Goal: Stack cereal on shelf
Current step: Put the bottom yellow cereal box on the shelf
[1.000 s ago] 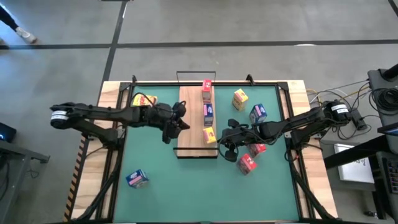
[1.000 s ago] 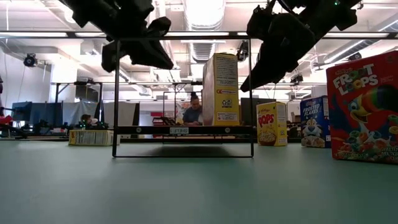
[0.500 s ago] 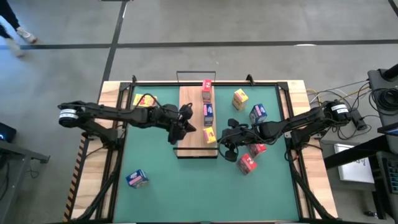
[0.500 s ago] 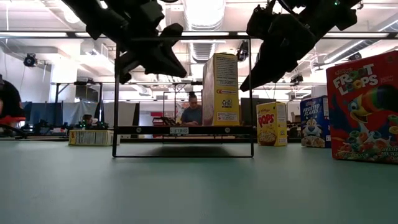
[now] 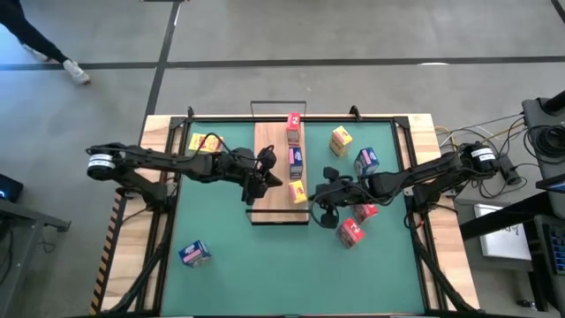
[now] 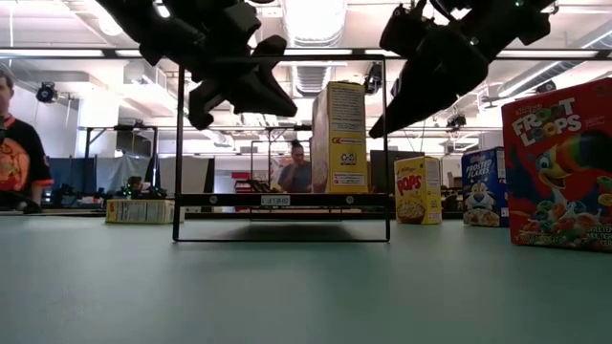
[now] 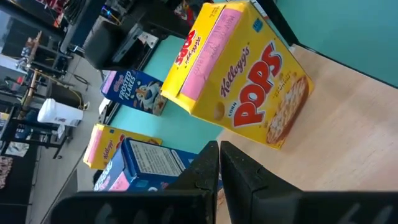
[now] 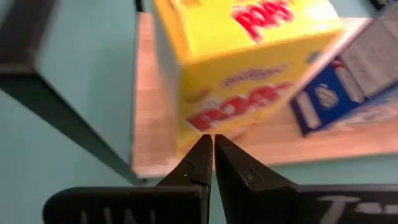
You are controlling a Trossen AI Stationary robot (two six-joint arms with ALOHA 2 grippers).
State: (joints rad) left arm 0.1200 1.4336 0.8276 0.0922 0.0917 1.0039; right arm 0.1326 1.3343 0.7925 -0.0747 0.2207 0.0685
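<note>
My left gripper (image 5: pixel 270 169): fingers pressed together, holding nothing. It hangs above the left part of the shelf, near the yellow box on it. Since a second ago it has moved from the shelf's left edge further in over the board.
My right gripper (image 5: pixel 323 196): fingers also pressed together, empty. It hangs just beside the shelf's right edge, next to the same yellow box. It has stayed in the same place.
Shelf (image 5: pixel 267 201): light-wood board in the middle of the green mat (image 5: pixel 229 256), with black wire frame at the ends. Not moved.
Cereal on the shelf: red box (image 5: pixel 293 124) at the far end, blue box (image 5: pixel 297 160) in the middle, yellow box (image 5: pixel 297 192) at the near end. All three as before.
Cereal on the mat, right side: yellow box (image 5: pixel 341 139), blue box (image 5: pixel 366 160), two red boxes (image 5: pixel 351 232) near my right arm.
Cereal on the mat, left side: yellow box (image 5: pixel 204 142) lying flat at the far left, blue box (image 5: pixel 194 253) at the near left.
Room: a person (image 6: pixel 17 158) is now seen at the left in the low view; earlier only an edge of this person showed.
</note>
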